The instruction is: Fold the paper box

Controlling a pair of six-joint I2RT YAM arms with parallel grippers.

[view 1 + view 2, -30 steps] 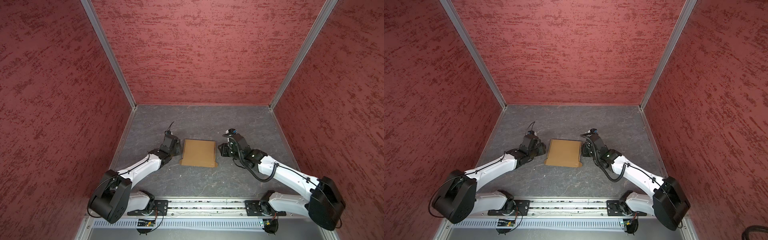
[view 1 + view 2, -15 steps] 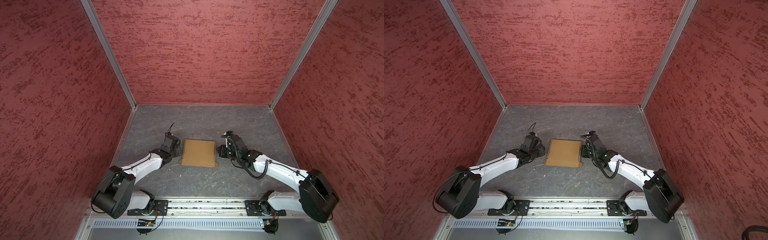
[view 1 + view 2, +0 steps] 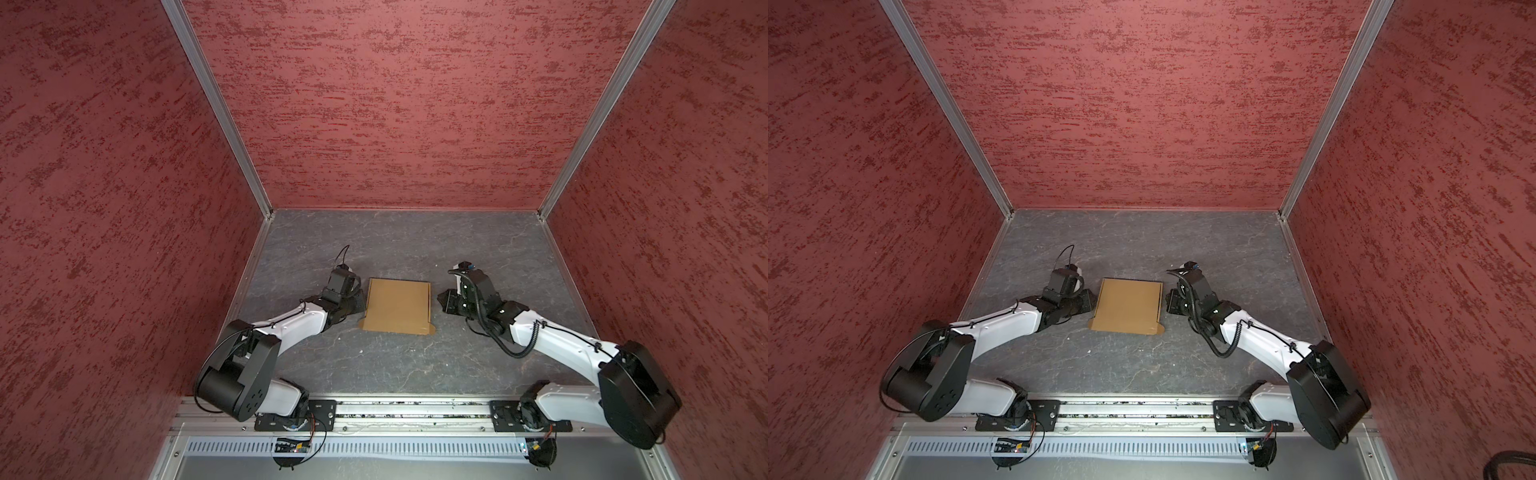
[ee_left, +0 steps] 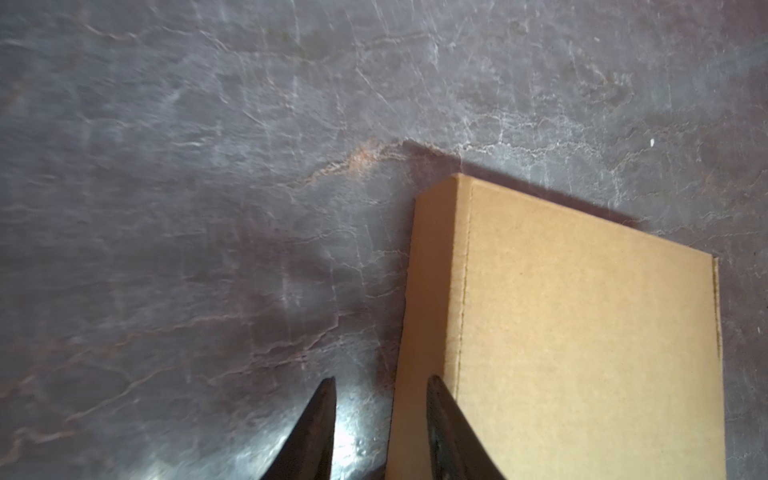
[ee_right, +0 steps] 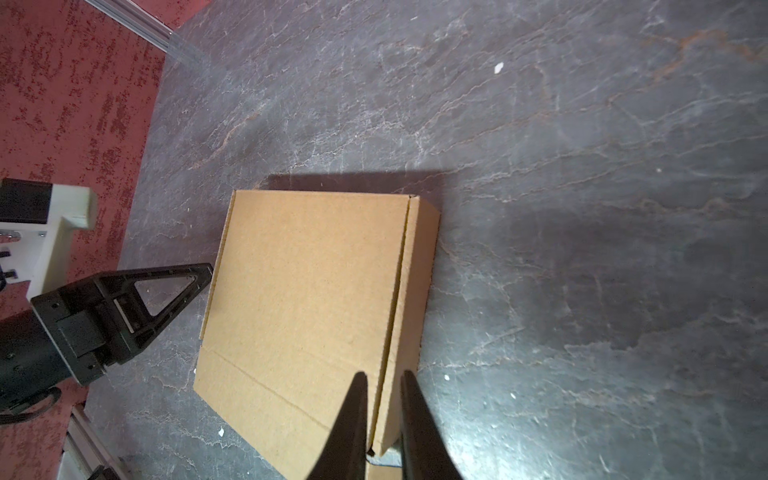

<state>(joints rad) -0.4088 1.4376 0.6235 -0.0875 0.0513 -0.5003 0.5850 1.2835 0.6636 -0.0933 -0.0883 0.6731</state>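
folding looked nearly done: paper box [image 3: 397,305] lay shut, left gripper [image 4: 381,379] half-open, right gripper [image 5: 383,373] barely parted, both empty; corner tabs [image 3: 432,330] probably needed tucking next.

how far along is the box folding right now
Done: the box lies closed and flat on the table. In hand: the left gripper and right gripper flank its sides, neither clearly gripping. Left: small tabs stick out at its near corners.
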